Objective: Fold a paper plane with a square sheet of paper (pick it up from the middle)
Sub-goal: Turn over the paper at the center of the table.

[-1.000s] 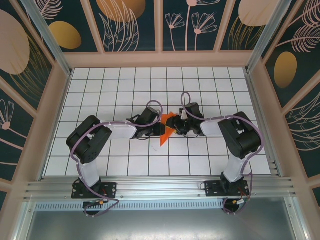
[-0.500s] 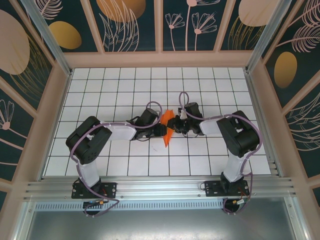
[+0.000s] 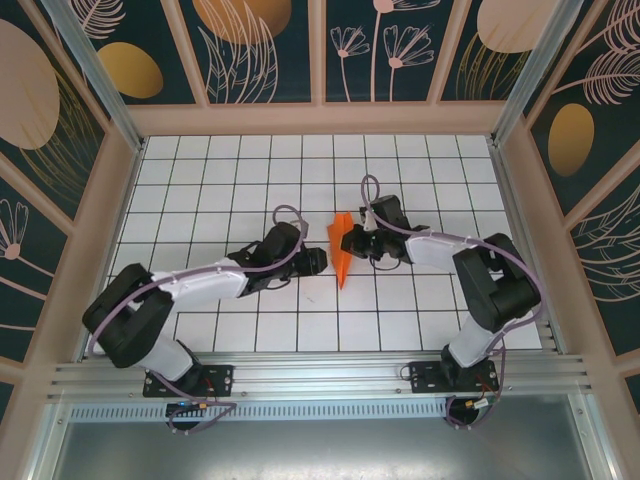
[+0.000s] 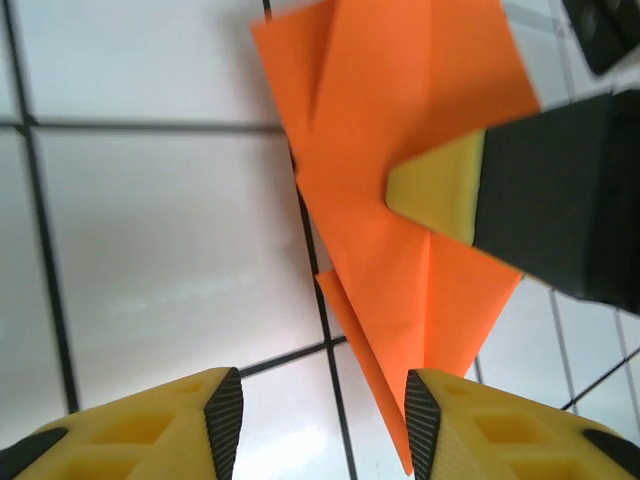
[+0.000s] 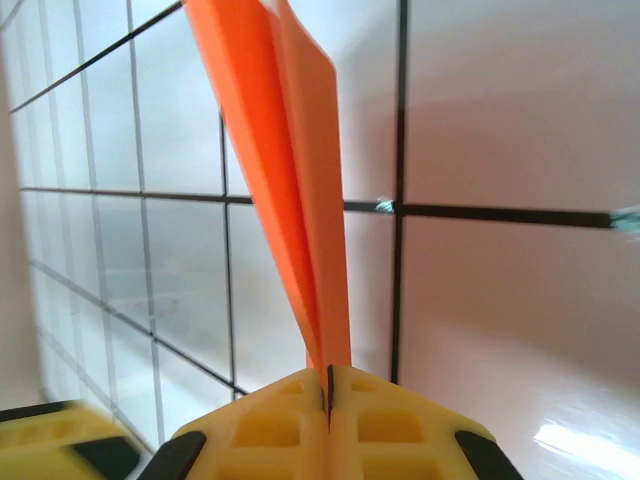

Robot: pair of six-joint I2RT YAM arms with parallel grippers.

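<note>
"Where's the paper at the moment?"

"Near the middle of the white tiled surface [image 3: 200,190], between the two arms. The paper plane [image 3: 342,250] stands on edge, a slim orange dart. The right end effector [image 5: 328,385] has it pinched, pads closed tight on the folded layers."

"And the left one?"

"The left end effector [image 4: 323,400] sits just beside it, jaws apart and holding nothing. The dart's lower tip hangs close to one of its fingers [image 4: 470,430]."

"So what worries you?"

"One thin pinch carries everything. I'd guess the layers could spring apart, or the paper could swing and droop, if that arm moves fast. If the left one closes or nudges sideways, it might catch the loose tip and crumple it, or drag the crease out of line. If the pinch slips, the paper drops flat on the tiles."
</note>
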